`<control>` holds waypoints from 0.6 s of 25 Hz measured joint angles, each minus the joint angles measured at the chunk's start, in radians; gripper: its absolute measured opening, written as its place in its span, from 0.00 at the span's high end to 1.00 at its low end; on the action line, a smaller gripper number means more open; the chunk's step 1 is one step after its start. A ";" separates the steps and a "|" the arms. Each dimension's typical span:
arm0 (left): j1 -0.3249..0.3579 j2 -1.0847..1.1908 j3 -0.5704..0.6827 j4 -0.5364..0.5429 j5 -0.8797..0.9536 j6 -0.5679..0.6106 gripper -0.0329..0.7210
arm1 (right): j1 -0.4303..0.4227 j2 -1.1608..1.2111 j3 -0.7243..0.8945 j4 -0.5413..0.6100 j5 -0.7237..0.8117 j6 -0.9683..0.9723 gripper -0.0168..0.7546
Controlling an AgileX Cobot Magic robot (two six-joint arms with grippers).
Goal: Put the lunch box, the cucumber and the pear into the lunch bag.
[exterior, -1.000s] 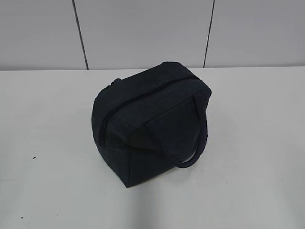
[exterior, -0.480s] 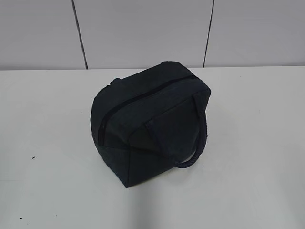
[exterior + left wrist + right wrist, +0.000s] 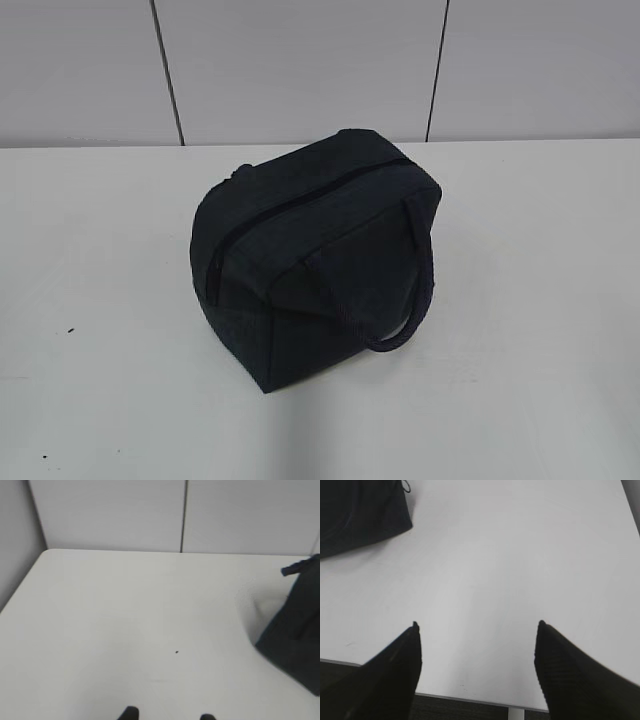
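Observation:
The dark navy lunch bag stands in the middle of the white table, its zip closed along the top, one loop handle hanging on its right side. It also shows at the right edge of the left wrist view and at the top left of the right wrist view. The lunch box, cucumber and pear are out of view. My left gripper shows only two fingertips, apart, empty, over bare table left of the bag. My right gripper is open wide and empty, near the table's front edge.
The white table ends at a grey panelled wall behind. Its front edge shows in the right wrist view, its rounded far left corner in the left wrist view. A small dark speck lies on the table.
The bag's handle on the right hangs as before; nothing has visibly moved.

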 joint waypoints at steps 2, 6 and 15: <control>0.040 0.000 0.000 0.001 0.000 0.000 0.64 | -0.009 0.000 0.000 0.000 0.000 0.000 0.27; 0.048 0.000 0.000 0.000 0.000 0.000 0.64 | -0.011 0.000 0.000 0.000 0.000 0.000 0.27; 0.048 0.000 0.000 0.000 0.000 0.000 0.64 | -0.011 0.000 0.000 0.000 0.000 0.000 0.27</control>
